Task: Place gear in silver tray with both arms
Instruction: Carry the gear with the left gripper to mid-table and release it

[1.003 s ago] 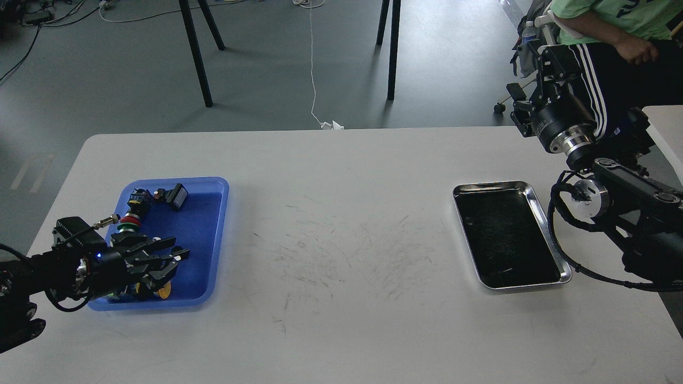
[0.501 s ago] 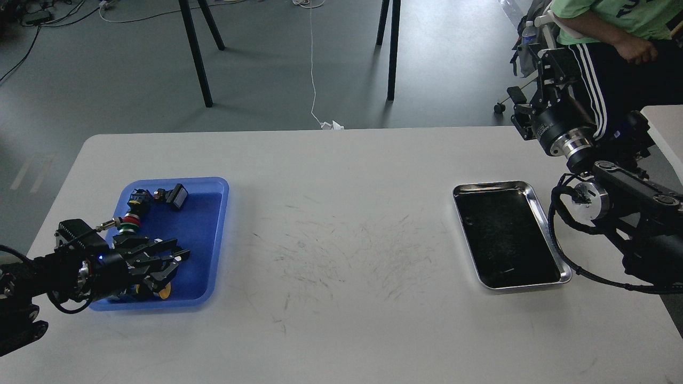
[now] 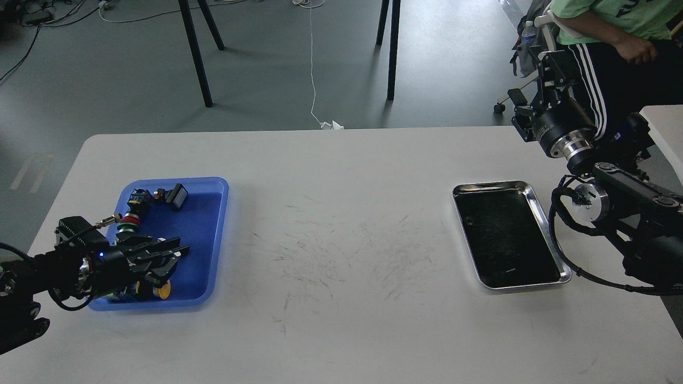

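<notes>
The silver tray (image 3: pixel 550 220) lies at the right of the table, its dark inside bare. At the left, a blue tray (image 3: pixel 205 234) holds several small parts. My left gripper (image 3: pixel 173 260) hangs low over its near end, fingers apart, just above yellow disc-shaped parts (image 3: pixel 163 290). I cannot tell which of the parts is the gear. My right gripper (image 3: pixel 549 61) is raised beyond the table's far right corner, well behind the silver tray. It is dark and seen from behind, so its fingers cannot be told apart.
A stack of green and red rings (image 3: pixel 127 224) and a black connector block (image 3: pixel 177 196) lie at the blue tray's far end. A seated person (image 3: pixel 613 32) is at the far right. The white table (image 3: pixel 341 224) is scuffed in the middle.
My left gripper has shifted slightly over the yellow parts. The right arm's wrist has edged a little down. The trays have not moved.
</notes>
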Controlling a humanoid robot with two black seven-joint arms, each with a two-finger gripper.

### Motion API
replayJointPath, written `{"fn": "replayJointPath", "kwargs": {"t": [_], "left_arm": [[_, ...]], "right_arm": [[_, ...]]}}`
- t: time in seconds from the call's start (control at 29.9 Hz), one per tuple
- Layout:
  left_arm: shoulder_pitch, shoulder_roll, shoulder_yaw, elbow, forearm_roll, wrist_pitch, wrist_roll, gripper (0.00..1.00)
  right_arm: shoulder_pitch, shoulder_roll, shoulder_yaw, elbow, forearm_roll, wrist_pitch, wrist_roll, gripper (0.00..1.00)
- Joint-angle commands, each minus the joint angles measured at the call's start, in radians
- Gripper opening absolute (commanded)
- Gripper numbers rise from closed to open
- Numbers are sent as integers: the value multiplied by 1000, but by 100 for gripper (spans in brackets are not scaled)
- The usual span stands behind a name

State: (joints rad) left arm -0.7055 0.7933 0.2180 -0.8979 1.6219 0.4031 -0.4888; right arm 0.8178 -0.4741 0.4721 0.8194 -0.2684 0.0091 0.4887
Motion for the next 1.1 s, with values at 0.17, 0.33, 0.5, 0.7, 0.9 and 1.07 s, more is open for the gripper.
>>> {"fn": "replayJointPath", "kwargs": {"t": [0.17,0.33,0.5,0.7,0.9,1.07], "left_arm": [[1,12,3,-3,-13,2,0,21],[9,33,1,-33,-14,10,0,19],[3,43,-3,-41,-45,11,0,18],[-12,102,-109,-143,-143,10,0,16],[-29,144,-180,-318,-146,14,0,16],[-103,130,-167,-377,-148,20,0,16]], "right_arm": [[0,0,-1,0,-2,0,0,94],[-2,0,-1,1,-5,0,0,94],[-5,0,-1,0,-8,0,0,94],[-2,0,-1,0,-8,0,0,94],[11,-3,-6,0,-8,0,0,94],[26,-3,-16,0,-6,0,0,94]]}}
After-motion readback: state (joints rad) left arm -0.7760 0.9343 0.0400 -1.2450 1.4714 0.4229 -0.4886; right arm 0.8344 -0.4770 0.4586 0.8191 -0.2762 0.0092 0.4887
